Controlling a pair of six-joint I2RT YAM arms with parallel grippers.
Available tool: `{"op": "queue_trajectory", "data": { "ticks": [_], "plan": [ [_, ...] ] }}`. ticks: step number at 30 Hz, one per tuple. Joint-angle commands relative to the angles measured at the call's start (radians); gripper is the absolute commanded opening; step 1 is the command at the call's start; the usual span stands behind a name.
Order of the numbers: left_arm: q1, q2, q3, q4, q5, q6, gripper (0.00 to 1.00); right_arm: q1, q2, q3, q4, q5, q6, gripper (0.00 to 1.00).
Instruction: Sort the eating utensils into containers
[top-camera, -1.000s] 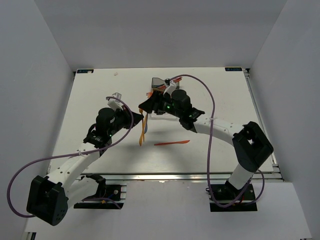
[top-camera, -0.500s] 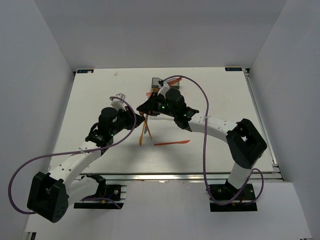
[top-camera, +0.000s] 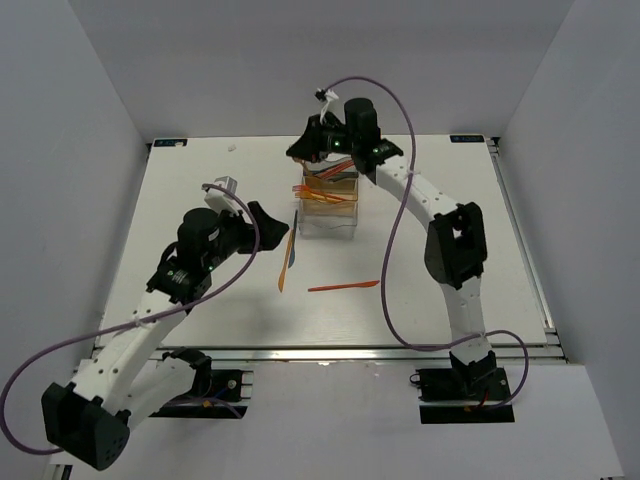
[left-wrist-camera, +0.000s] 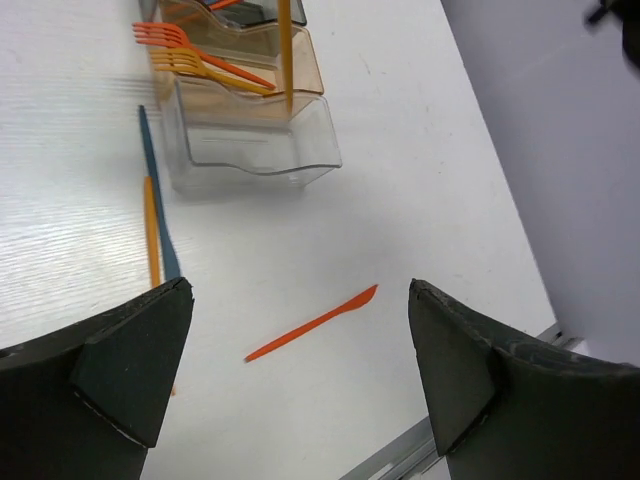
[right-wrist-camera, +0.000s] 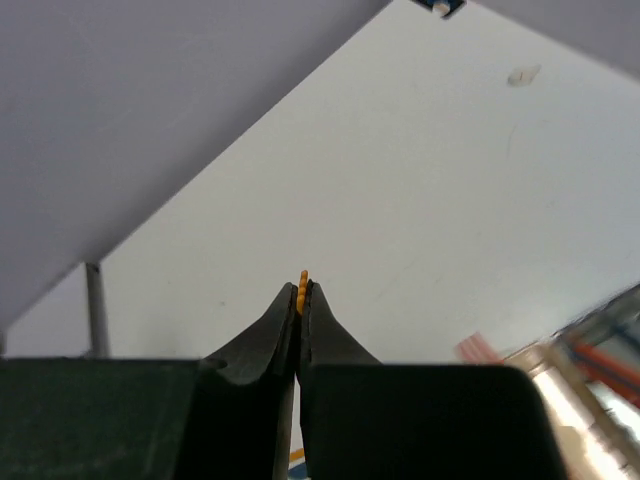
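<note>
Since a second ago the arms have split up after meeting mid-table: the right gripper (top-camera: 312, 148) has swung out to the far side and sits above the row of bins (top-camera: 345, 225), while the left gripper (left-wrist-camera: 300, 290) has stayed about where it was and let go. We read that as a handover just finished.

Jaw check: the left one's fingers are spread wide with nothing between them. The right one's jaws are pinched tight on a thin orange stick (left-wrist-camera: 286, 50). Its tip pokes out between the fingers in the right wrist view, and from the left wrist it hangs straight down over the amber bin (left-wrist-camera: 300, 60).

Progress as far as we can see:
- a few orange forks (left-wrist-camera: 200, 65) are lying in the amber bin, tines sticking out over its edge
- the smoky grey bin (left-wrist-camera: 265, 12) has something orange in it, mostly cropped off
- the clear bin (left-wrist-camera: 300, 150) looks empty

Still loose on the table (top-camera: 200, 180): an orange knife (left-wrist-camera: 315, 322) on its own, plus a dark blue utensil (left-wrist-camera: 155, 190) and an orange utensil (left-wrist-camera: 152, 230) lying side by side just beside the clear bin.

So we'd call it past halfway, with one stick to drop and three pieces left to fetch.
</note>
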Motion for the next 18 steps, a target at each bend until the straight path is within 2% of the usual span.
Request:
{"op": "queue_trajectory", "data": {
  "ticks": [1, 3, 6, 11, 13, 18],
  "plan": [
    [0.001, -0.09, 0.058, -0.198, -0.034, 0.128, 0.98, -0.038, 0.162, 0.375, -0.388, -0.204, -0.399, 0.0],
    [0.001, -0.119, 0.057, -0.234, -0.034, 0.19, 0.98, -0.089, 0.23, 0.471, -0.418, -0.289, -0.444, 0.0],
    [0.001, -0.185, 0.022, -0.257, -0.034, 0.25, 0.98, -0.146, 0.249, 0.434, -0.27, -0.408, -0.445, 0.0],
    [0.001, -0.28, -0.077, -0.207, -0.011, 0.263, 0.98, -0.187, 0.252, 0.423, -0.22, -0.465, -0.498, 0.0],
    [0.001, -0.282, -0.06, -0.217, -0.017, 0.272, 0.98, -0.189, 0.284, 0.435, -0.225, -0.514, -0.487, 0.0],
    [0.001, -0.276, -0.064, -0.211, -0.008, 0.271, 0.98, -0.177, 0.255, 0.308, -0.222, -0.516, -0.542, 0.0]
  ]
}}
